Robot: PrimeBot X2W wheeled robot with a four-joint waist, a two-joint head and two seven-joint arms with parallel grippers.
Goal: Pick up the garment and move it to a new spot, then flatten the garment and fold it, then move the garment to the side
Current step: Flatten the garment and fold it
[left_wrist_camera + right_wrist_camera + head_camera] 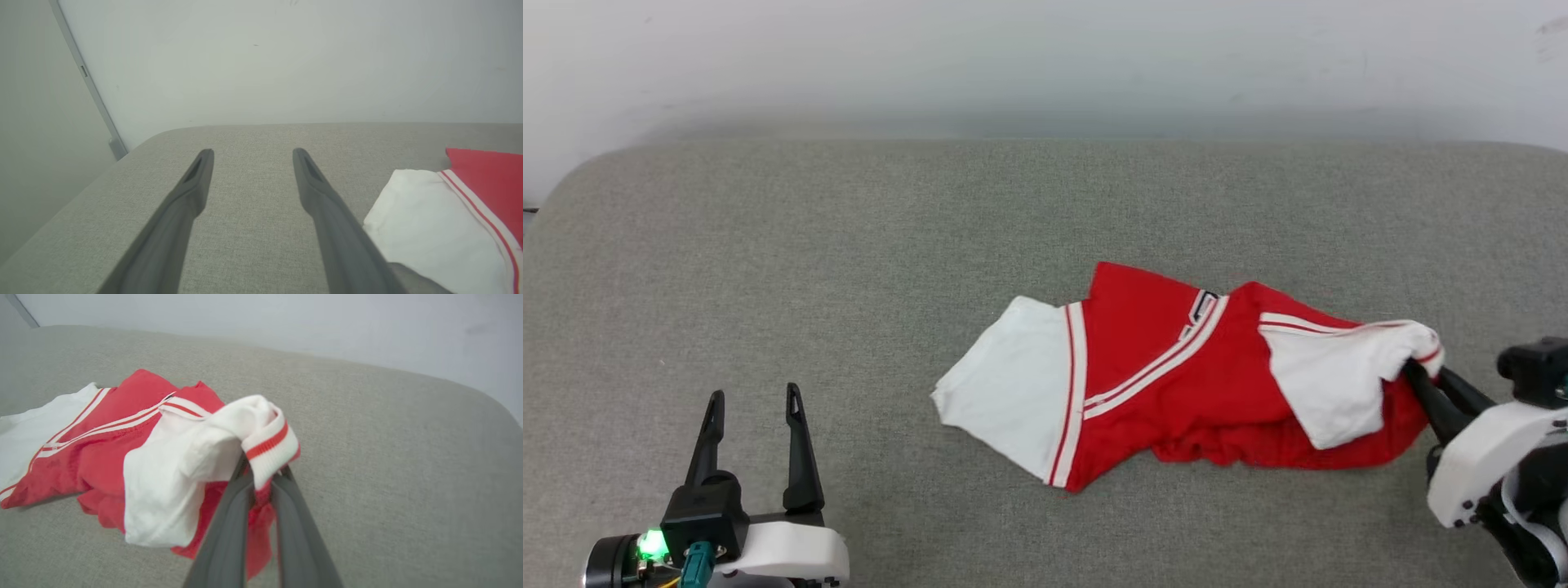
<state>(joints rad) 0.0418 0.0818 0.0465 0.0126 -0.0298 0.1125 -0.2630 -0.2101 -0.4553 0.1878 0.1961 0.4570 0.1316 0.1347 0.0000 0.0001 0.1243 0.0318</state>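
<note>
The shirt (1176, 384) lies crumpled right of centre on the grey pad (849, 229); the right gripper (1413, 369) is clamped on its white sleeve cuff (267, 445); the left gripper (754, 400) stands spread and empty, well apart. I judge only the pick-up begun; moving, flattening, folding and setting aside are all left

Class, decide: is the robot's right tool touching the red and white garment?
Touching. The right wrist view shows the right tool shut on the garment, pinching its striped white sleeve cuff.
</note>
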